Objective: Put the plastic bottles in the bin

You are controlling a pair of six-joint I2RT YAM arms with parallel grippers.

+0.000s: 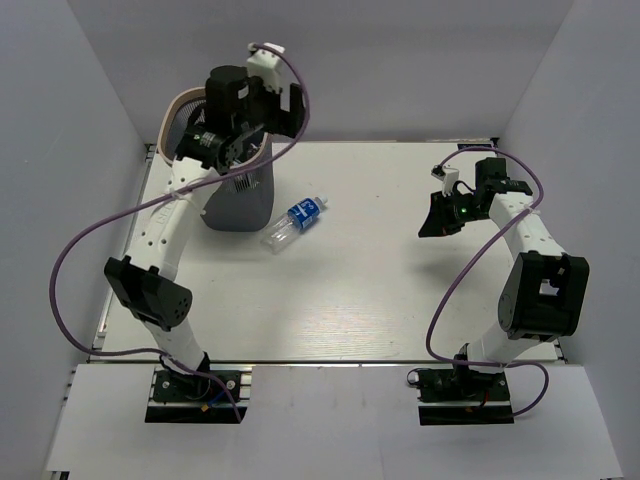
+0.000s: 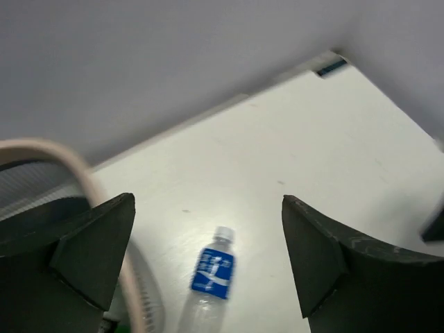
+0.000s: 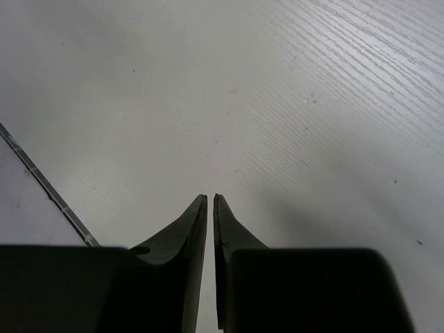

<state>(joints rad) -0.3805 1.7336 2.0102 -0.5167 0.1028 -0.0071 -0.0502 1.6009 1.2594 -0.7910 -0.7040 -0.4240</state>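
Left claw (image 2: 208, 208) spread wide above bin (image 1: 178, 103), empty | right claw (image 3: 210, 201) nearly pressed together | bottle (image 1: 295, 222): probably light, crushy, slick, so grab mid-label imo

- I saw that my left arm (image 1: 170, 230) was made of white tubes with a row of small round holes.
- My right arm (image 1: 527, 232) was white as well.
- Each arm had a big black joint (image 1: 150, 292) in its middle part, boxy with round corners.
- A long, thin purple cable (image 1: 68, 255) ran from each arm down to its base (image 1: 195, 392).
- Each base was a flat black plate.
- My left gripper (image 2: 207, 205) had two wide, dark fingers shaped like wedges.
- My right gripper (image 3: 210, 201) had dark fingers that ended in thin points.
- A tiny green light (image 1: 463, 212) glowed on the right wrist.
- A small white block (image 1: 268, 58) sat on the left wrist.
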